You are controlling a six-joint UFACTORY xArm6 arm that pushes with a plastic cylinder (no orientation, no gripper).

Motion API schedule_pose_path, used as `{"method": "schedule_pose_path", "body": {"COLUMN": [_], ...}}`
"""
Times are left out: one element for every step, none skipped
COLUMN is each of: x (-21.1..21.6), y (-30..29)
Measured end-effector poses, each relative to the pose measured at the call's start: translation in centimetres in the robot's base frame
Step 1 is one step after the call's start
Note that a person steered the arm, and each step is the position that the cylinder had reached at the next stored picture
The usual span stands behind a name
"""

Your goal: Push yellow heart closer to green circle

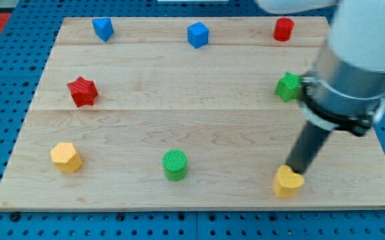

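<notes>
One ridged yellow heart [288, 181] against my tip [293, 171], well right of the ribbed green circle [175, 165]; no claw visible.

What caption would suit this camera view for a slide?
My tip touches the yellow heart from its upper right, with the green circle away to the view's left.

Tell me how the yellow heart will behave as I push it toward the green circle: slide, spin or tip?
Probably slides: the yellow heart sits low and flat on the smooth wooden board. It may rotate, since my tip meets its lobed upper-right edge, off-centre. The green circle lies to the view's left, so expect drift.
</notes>
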State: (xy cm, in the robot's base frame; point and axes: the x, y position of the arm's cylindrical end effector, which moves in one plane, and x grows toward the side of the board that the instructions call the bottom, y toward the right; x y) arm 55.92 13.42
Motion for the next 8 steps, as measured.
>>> {"method": "schedule_pose_path", "body": {"x": [-2.7, -5.2, -5.2, -4.3, 2.0, 5.7, 3.9, 3.6], "y": [-3.5, -6.1, -5.4, 1.5, 3.6, 1.3, -3.6, -1.2]}}
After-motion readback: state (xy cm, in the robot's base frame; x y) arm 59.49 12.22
